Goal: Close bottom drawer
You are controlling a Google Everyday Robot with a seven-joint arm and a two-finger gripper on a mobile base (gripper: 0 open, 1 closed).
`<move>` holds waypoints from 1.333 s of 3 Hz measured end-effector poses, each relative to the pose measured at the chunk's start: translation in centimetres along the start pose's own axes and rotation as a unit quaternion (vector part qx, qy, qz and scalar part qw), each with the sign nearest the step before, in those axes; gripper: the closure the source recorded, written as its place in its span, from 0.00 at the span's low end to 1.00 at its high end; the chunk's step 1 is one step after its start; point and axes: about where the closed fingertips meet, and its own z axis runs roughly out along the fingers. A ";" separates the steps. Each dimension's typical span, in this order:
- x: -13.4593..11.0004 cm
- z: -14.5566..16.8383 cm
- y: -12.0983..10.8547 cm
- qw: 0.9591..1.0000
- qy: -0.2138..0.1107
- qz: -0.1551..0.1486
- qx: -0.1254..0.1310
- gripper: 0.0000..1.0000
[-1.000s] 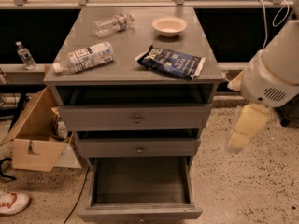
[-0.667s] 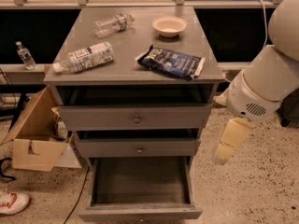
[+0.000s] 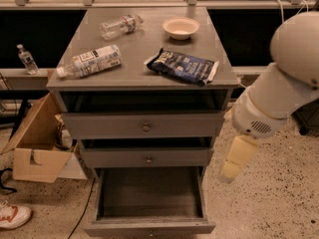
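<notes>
The gripper (image 3: 229, 171) is seen lower and further left than a second ago. It has been carried in from beyond the desk's (image 3: 139, 49) right edge to a spot just below the right front corner, about level with the middle drawer (image 3: 147, 158). Nothing is touched by it, and it is fully open.

The bottom drawer (image 3: 149, 195) is unchanged. It is pulled well out beneath the desk's front edge, and its inside is bare. The approach is therefore judged to be under way, with the push not yet begun. The gripper would have to be brought further down and round to the drawer's front before it could be shut.

Little writing is offered. A white label with dark print is carried by the labelled bottle (image 3: 89, 62) lying at the left front corner, but no word can be read. Pale print on the dark bag (image 3: 182, 66) near the right front corner is likewise illegible. No brand can be made out on the clear bottle (image 3: 119, 26) towards the back left corner. The bowl (image 3: 180, 27) by the back edge is plain.
</notes>
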 end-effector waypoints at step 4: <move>-0.4 17.6 1.9 0.998 -0.031 0.023 -0.055 0.00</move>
